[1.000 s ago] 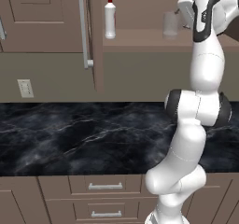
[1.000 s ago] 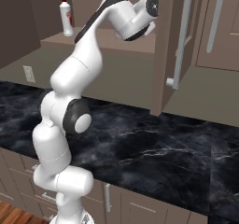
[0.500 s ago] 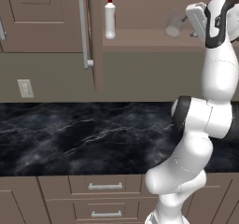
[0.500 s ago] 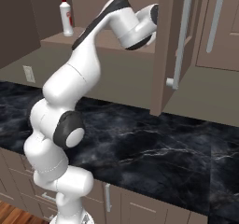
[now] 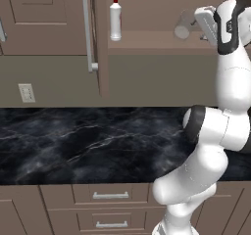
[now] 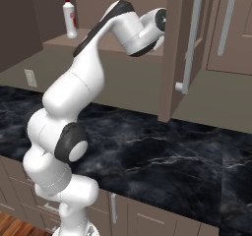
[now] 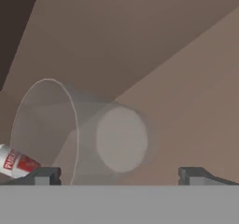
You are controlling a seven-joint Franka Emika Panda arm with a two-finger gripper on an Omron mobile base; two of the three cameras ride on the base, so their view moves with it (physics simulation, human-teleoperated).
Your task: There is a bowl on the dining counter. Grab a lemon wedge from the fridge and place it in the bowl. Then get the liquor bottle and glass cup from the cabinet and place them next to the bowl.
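The glass cup [image 7: 93, 134] lies tipped on its side on the cabinet's brown shelf [image 5: 152, 39], mouth towards my hand and base turned away. My gripper [image 7: 120, 176] is open just short of it, its fingertips [image 7: 44, 175] set wide apart with nothing between them. From the left base view, the gripper [image 5: 195, 27] hangs at the cup's [image 5: 183, 26] right side. The liquor bottle [image 5: 115, 16], white with a red cap, stands upright farther left on the same shelf and shows at the hand view's lower left [image 7: 16, 162]. It also stands at the back in the right base view [image 6: 70, 16].
The cabinet's open door [image 5: 90, 31] with its long silver handle juts out left of the bottle. A second open door [image 6: 187, 48] stands close to my hand on the right. Below runs a black marble counter [image 5: 88, 141] with brown drawers [image 5: 110, 196] under it.
My hand has swung right and closer to the shelf. The glass cup, upright a second ago, has tipped onto its side. The bottle has not moved.
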